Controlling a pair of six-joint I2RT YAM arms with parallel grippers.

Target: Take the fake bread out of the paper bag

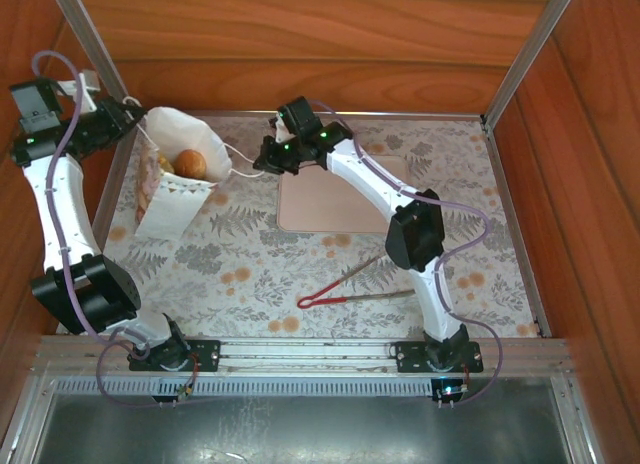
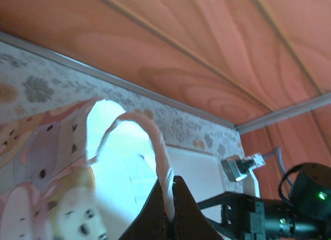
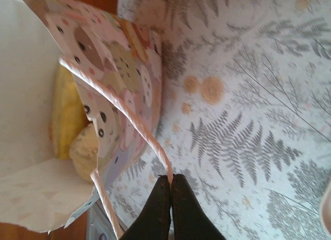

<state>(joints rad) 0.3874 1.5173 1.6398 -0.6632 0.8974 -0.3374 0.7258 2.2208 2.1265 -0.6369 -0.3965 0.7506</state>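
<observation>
The left gripper [image 2: 171, 182] is clamped on 1 handle [image 2: 155, 139] of the bag [image 1: 172, 199], the right gripper [image 3: 171, 179] on the other. Bread [image 1: 190, 164] lies inside the bag, between them.

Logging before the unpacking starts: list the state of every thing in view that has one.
paper bag: mouth open, stretched between both grippers.
fake bread: inside the bag.
left gripper: shut on the left-side handle.
right gripper: shut on the right-side handle.
tongs: lying on the table, arms apart.
tray: flat on the table, partly under the right arm.
</observation>
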